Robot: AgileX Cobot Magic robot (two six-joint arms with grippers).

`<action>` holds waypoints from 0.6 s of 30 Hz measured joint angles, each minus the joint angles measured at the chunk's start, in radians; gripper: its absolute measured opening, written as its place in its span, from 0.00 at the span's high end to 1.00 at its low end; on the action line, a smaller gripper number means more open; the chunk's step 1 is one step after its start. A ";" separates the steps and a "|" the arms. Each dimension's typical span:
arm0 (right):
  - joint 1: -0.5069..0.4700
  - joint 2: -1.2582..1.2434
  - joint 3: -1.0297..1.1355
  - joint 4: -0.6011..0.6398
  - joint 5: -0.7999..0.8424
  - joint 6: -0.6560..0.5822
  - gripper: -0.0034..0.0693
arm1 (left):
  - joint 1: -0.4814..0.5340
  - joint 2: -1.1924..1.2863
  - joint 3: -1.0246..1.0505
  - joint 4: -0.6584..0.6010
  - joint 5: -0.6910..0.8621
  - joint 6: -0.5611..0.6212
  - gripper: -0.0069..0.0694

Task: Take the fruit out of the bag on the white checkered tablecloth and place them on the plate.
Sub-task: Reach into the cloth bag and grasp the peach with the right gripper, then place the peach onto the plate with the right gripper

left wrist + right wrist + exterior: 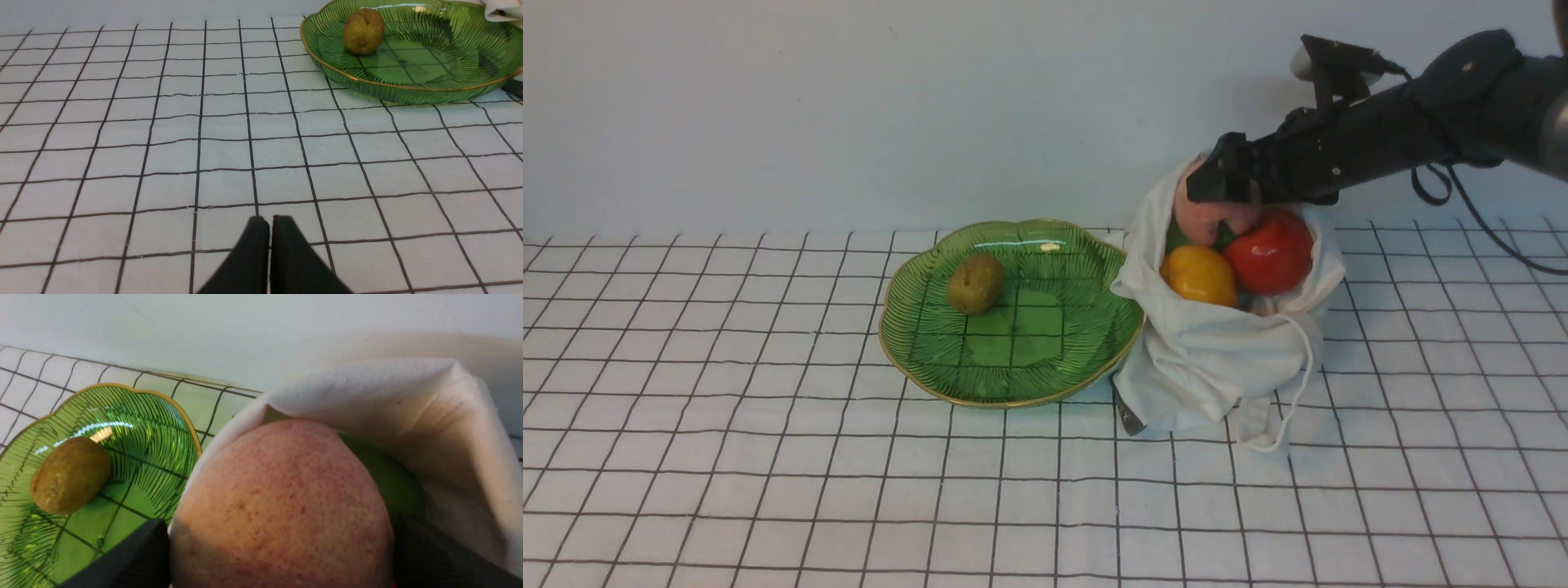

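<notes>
Right gripper (1205, 186), closing on the peach (282, 498) between its fingers, should then lift straight up to clear the surrounding bag (1209, 359).

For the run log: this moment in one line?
right gripper: closing on peach in bag | left gripper: shut | plate: one brown-green fruit | bag: apple, yellow fruit

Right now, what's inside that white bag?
A pink peach between the right hand's open fingers, a red apple and a yellow-orange fruit, with something green beside the peach. Anything deeper is hidden by the bag.
</notes>
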 joint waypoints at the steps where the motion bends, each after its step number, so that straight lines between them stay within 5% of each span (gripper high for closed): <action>1: 0.000 0.000 -0.001 0.000 0.002 0.000 0.07 | 0.000 0.000 0.000 0.000 0.000 0.000 0.92; 12: -0.027 -0.063 -0.001 -0.025 0.129 0.000 0.12 | 0.000 0.000 0.000 0.000 0.000 0.000 0.92; 18: -0.131 -0.217 -0.001 -0.041 0.301 0.001 0.12 | 0.000 0.000 0.000 0.000 0.000 0.000 0.92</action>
